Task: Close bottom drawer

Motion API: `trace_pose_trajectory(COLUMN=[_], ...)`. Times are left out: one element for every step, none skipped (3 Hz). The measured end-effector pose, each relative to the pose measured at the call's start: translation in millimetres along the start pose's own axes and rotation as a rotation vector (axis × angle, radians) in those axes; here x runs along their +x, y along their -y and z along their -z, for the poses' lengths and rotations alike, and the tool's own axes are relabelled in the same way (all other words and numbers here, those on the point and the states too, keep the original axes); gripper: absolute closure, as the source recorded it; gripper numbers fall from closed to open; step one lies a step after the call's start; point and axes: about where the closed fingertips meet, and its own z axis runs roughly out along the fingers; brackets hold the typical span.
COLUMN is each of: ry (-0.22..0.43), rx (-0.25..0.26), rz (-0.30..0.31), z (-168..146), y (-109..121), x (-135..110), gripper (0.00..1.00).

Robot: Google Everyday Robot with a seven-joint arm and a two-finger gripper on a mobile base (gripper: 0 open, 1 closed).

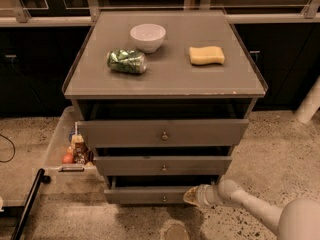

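The bottom drawer [145, 194] is the lowest and narrowest of three grey-brown fronts, with a small round knob [164, 199] at its centre. It stands pulled out, with a dark gap above its front panel. My gripper [191, 196] is low on the right, at the end of the white arm [250, 206]. Its tip rests against the right end of the bottom drawer's front. The two drawers above, the middle drawer [163, 165] and the top drawer [163, 132], also stand out from the cabinet.
On the cabinet top [170, 79] are a white bowl [148, 36], a crumpled green can [126, 61] and a yellow sponge [206, 55]. A clear bin [57, 141] with snacks stands left of the cabinet. A black pole [27, 204] lies at lower left.
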Motion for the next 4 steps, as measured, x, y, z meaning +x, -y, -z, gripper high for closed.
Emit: trace_pose_trajectory(ry=[0.000, 0.000, 0.001, -0.014], rx=[0.000, -0.001, -0.002, -0.018], rz=[0.000, 0.000, 0.001, 0.013], z=[0, 0, -1, 16], y=[0, 0, -1, -21], x=[0, 0, -1, 2], gripper=[0.12, 0.00, 0.00, 0.00])
